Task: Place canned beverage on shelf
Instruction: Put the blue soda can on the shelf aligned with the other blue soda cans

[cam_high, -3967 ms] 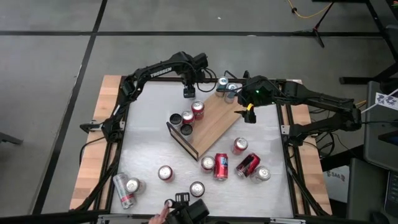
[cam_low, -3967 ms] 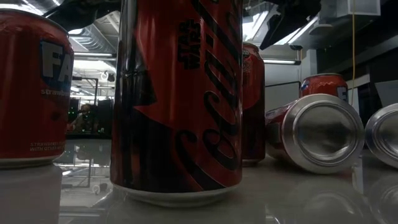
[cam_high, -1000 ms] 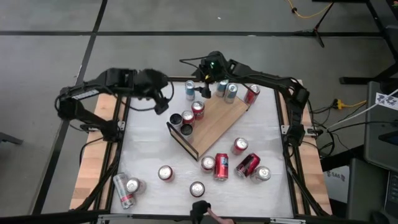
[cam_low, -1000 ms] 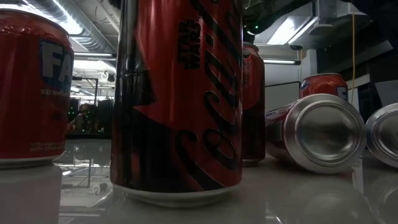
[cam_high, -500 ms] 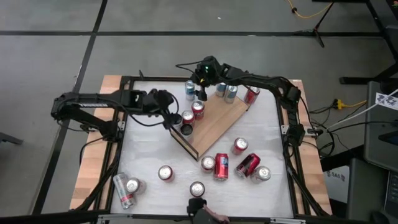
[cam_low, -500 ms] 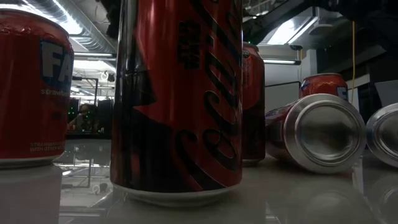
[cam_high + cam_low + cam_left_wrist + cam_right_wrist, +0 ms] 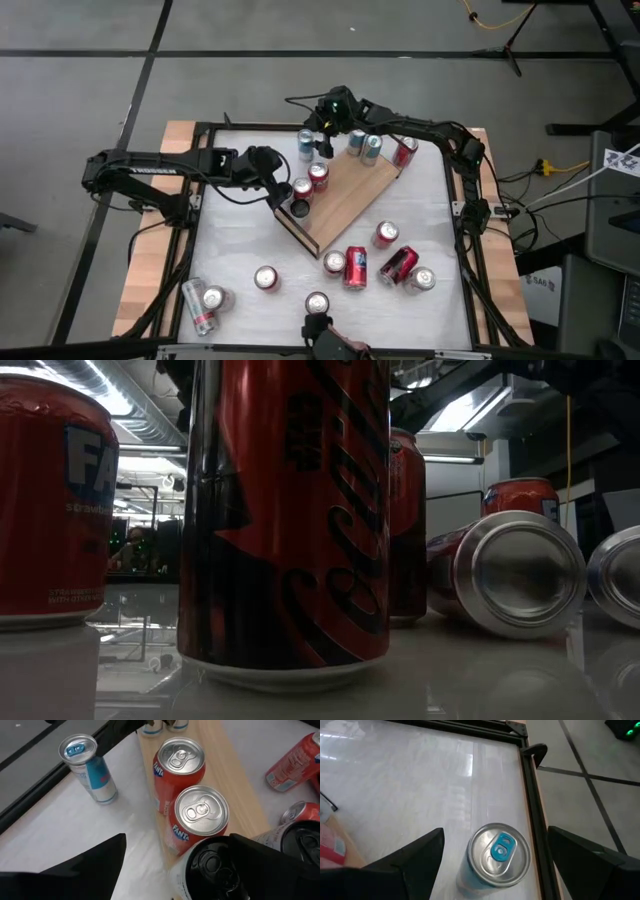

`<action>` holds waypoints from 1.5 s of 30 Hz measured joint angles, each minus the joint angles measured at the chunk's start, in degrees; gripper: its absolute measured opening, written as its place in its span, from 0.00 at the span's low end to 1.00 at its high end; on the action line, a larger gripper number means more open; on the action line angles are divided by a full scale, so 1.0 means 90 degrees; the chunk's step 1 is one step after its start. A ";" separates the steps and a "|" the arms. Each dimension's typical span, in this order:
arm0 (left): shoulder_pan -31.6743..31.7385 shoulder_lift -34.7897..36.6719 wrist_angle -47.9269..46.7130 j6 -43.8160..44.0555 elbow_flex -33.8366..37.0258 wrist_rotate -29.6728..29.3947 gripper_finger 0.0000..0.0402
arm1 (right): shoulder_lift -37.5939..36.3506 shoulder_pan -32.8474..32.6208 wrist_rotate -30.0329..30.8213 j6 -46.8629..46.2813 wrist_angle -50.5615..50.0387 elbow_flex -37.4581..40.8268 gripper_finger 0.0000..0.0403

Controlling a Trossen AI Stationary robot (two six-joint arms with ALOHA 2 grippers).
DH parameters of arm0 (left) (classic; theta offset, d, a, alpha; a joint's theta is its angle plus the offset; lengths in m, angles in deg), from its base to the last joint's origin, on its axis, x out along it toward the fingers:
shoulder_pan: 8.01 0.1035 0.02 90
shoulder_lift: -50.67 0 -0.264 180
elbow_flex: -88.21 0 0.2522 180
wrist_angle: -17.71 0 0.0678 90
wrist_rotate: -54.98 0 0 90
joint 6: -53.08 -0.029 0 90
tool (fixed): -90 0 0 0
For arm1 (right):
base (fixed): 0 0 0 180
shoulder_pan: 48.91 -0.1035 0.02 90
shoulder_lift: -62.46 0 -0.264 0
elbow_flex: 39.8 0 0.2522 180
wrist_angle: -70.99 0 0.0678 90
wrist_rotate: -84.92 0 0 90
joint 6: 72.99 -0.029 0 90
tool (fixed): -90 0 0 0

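Shelf: L gripper just swung in beside its cans, jaws apart; R gripper open over blue can, pick likely next.

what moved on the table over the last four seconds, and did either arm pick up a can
Both arms moved, and neither took a can. The left gripper left the shelf's far end, swung out past the table's left edge, and came back in, open near the black can at the shelf's near-left end. The right gripper swept left, now open over the blue-tab can. The cans stayed put.
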 joint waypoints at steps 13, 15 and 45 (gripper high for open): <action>0.0000 0.0605 0.0289 0.0000 0.0007 -0.0049 0.86 | 0.0123 -0.0002 0.0026 -0.0105 0.0066 -0.0001 0.85; -0.0012 0.0726 0.0359 0.0002 0.0007 -0.0054 0.86 | 0.0218 0.0005 0.0057 -0.0144 0.0084 0.0001 0.85; -0.0170 0.0874 0.0454 0.0000 0.0007 -0.0056 0.86 | 0.0500 0.0032 0.0165 -0.0294 0.0241 0.0000 0.85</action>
